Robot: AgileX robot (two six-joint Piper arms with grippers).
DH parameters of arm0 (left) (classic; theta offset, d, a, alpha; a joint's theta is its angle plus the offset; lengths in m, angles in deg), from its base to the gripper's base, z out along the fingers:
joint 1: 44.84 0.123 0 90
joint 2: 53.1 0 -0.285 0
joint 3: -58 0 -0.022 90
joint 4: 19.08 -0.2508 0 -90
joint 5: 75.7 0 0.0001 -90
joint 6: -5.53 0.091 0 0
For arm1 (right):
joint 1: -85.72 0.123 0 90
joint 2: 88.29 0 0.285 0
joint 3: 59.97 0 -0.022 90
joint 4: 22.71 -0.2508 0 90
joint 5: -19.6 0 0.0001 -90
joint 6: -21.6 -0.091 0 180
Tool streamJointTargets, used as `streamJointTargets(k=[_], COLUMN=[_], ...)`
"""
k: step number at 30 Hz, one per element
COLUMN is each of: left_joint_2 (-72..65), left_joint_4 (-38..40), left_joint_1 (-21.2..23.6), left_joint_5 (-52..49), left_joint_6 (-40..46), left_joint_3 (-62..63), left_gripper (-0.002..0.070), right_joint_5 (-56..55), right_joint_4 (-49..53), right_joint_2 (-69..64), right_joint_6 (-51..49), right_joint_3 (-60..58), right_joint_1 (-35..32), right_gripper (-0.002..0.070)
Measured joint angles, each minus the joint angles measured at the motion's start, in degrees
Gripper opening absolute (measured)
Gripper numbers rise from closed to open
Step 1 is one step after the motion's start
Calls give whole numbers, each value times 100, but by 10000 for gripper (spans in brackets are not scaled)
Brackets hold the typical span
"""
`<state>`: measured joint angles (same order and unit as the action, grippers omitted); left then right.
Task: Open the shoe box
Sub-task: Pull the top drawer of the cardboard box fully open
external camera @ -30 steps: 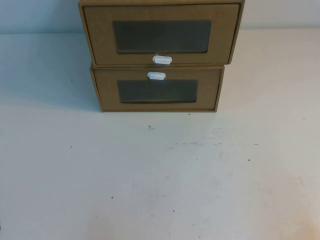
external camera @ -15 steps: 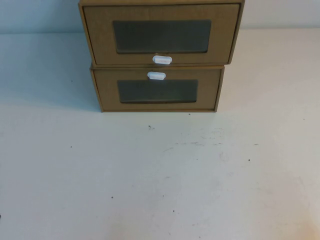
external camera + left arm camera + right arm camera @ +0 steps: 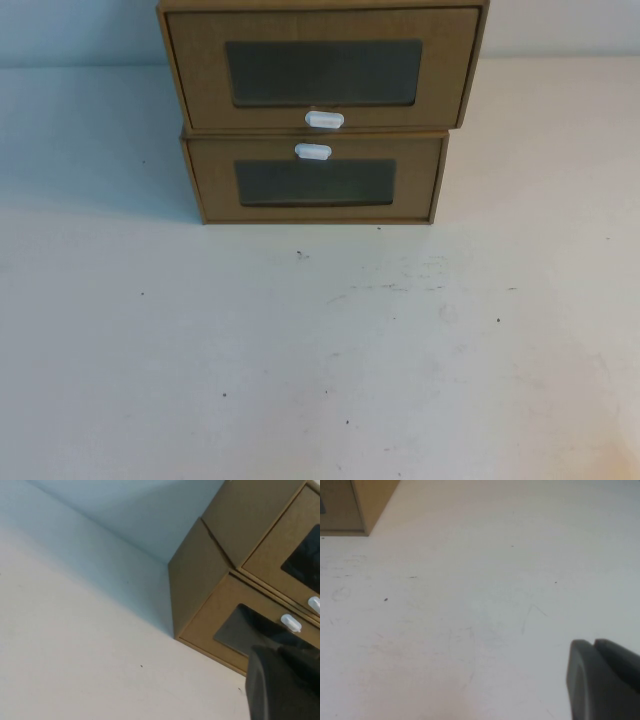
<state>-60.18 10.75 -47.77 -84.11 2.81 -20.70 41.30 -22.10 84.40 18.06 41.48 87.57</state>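
Two brown shoe boxes sit in a stack at the far side of the white bench [image 3: 320, 350], near the middle. The top shoe box [image 3: 200, 70] rests right on the bottom shoe box [image 3: 212, 180]. Both are made of plain brown card. Each one has a front like a drawer, with a thin brown frame around it.

In the middle of each front is a dark window, long and flat. The top window [image 3: 322, 73] and the bottom window [image 3: 315, 183] are too dark to see through.

Each front has a small white handle with round ends. The top handle [image 3: 324, 120] sits at the low edge of its front. The bottom handle [image 3: 313, 152] sits at the high edge of its front. So the two handles are very near each other, one just above the other. Both fronts are pushed in flat, so both boxes are closed.

The bench has small dark specks and faint scuff marks in front of the boxes.

The left end effector [image 3: 279, 652] hangs over the bench, well apart from the boxes. It touches nothing, and its two dark fingers are pressed together.

The right end effector [image 3: 594, 644] hangs over bare bench, off to the right, well apart from the boxes. Its fingers are together too and hold nothing.
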Motion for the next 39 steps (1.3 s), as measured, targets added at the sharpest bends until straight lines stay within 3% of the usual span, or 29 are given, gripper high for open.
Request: streamJointTargets(k=[12,20,31,39], left_joint_2=[0,-392,-3657,-6293], left_joint_4=[130,390,356,565], left_joint_1=[0,0,0,0], left_joint_5=[-25,-813,-3349,-4635], left_joint_6=[414,551,2625,3611], left_joint_3=[0,539,4230,7361], left_gripper=[-5,-5,-5,-5], right_joint_5=[0,0,0,0], right_joint_4=[0,0,0,0], right_joint_2=[0,0,0,0], right_joint_6=[0,0,0,0], right_joint_3=[0,0,0,0], right_joint_1=[0,0,0,0], right_gripper=[-14,-13,-14,-14])
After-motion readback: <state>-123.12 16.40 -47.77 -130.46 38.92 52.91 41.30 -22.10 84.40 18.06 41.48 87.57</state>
